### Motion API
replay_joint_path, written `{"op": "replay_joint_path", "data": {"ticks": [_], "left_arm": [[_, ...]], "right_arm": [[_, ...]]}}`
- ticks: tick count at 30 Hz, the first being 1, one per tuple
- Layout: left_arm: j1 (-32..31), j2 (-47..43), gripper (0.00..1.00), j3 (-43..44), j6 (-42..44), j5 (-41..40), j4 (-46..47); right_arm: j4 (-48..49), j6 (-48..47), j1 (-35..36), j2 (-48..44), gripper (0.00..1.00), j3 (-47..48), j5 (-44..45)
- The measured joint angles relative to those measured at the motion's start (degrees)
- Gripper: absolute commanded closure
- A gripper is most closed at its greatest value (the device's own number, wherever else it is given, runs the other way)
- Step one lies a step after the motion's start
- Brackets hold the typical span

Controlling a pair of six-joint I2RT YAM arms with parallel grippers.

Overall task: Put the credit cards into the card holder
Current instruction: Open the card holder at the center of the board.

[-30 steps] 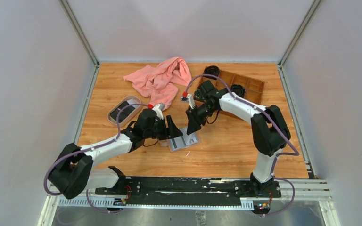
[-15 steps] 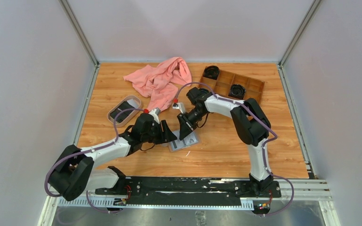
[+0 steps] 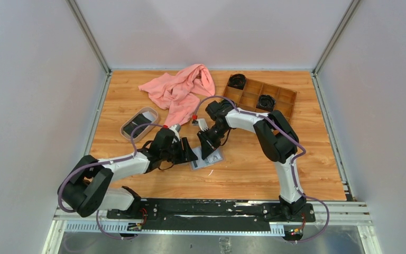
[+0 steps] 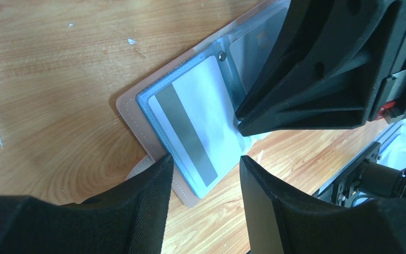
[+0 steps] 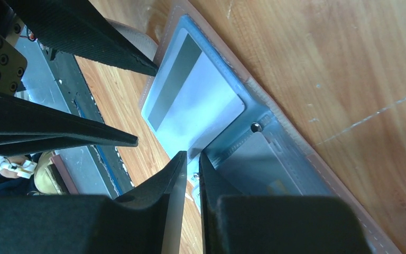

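Note:
The card holder (image 3: 212, 159) lies open on the table, tan outside with grey-blue lining (image 4: 129, 103). A pale card with a grey stripe (image 4: 193, 119) lies flat on its one half and also shows in the right wrist view (image 5: 203, 108). My left gripper (image 4: 205, 157) is open, its fingers astride the holder's near corner. My right gripper (image 5: 192, 154) is shut to a thin slit, its tips at the card's edge by the holder's centre fold (image 5: 254, 127). Dark cards (image 3: 136, 124) lie in the oval tray.
The oval beige-rimmed tray (image 3: 149, 111) stands behind the left arm. A pink cloth (image 3: 182, 90) lies at the back. A brown wooden compartment box (image 3: 283, 98) holding black round things stands at the back right. The two grippers are close together over the holder.
My right gripper has moved left and settled lower onto the holder, its arm folding in. My left gripper has drawn back slightly to the left.

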Motion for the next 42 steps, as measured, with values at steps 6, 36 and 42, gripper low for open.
{"op": "replay_joint_path", "data": {"ticks": [6, 36, 42], "left_arm": [[0.2, 1.4, 0.45, 0.1, -0.1, 0.2, 0.7], [0.7, 1.4, 0.55, 0.0, -6.2, 5.5, 6.9], [0.7, 0.6, 0.55, 0.0, -7.4, 6.2, 8.3]], "right_arm": [[-0.2, 1.2, 0.0, 0.0, 0.82, 0.3, 1.4], [-1.2, 0.8, 0.0, 0.0, 0.7, 0.8, 1.9], [-1.5, 0.0, -0.2, -0.1, 0.58, 0.9, 0.4]]}}
